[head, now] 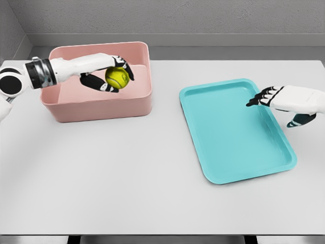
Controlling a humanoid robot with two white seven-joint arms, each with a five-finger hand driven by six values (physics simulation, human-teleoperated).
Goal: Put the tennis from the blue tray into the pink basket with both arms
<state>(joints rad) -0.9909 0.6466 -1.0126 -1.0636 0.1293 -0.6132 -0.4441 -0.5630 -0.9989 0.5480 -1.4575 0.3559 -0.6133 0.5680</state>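
1. Over the pink basket [96, 104], which stands toward the far left corner of the table [127, 183], the left hand [109, 73] reaches in from the left edge with its fingers curled around the tennis ball [117, 77].
2. That ball sits inside the basket's outline, above its floor and gripped between dark fingertips; it looks held up, not resting, though I cannot tell how high it is off the bottom.
3. On the right half of the table lies the blue tray [228, 147], slanted, with one short end toward the far edge and the other toward the near right corner. Nothing lies in it.
4. At the tray's far right rim the right hand [282, 101] hovers with its fingers stretched out and loose, holding nothing, its tips pointing across the tray.
5. Progress, as I judge it: the ball is out of the tray and already carried over to the basket, so the transport is essentially done. What is left is to let go so that the ball drops to the basket floor, then to draw the left arm clear.
6. Count: one tennis ball, one pink basket, one blue tray, one table, two hands, each on a white arm. No second ball shows anywhere on the table.
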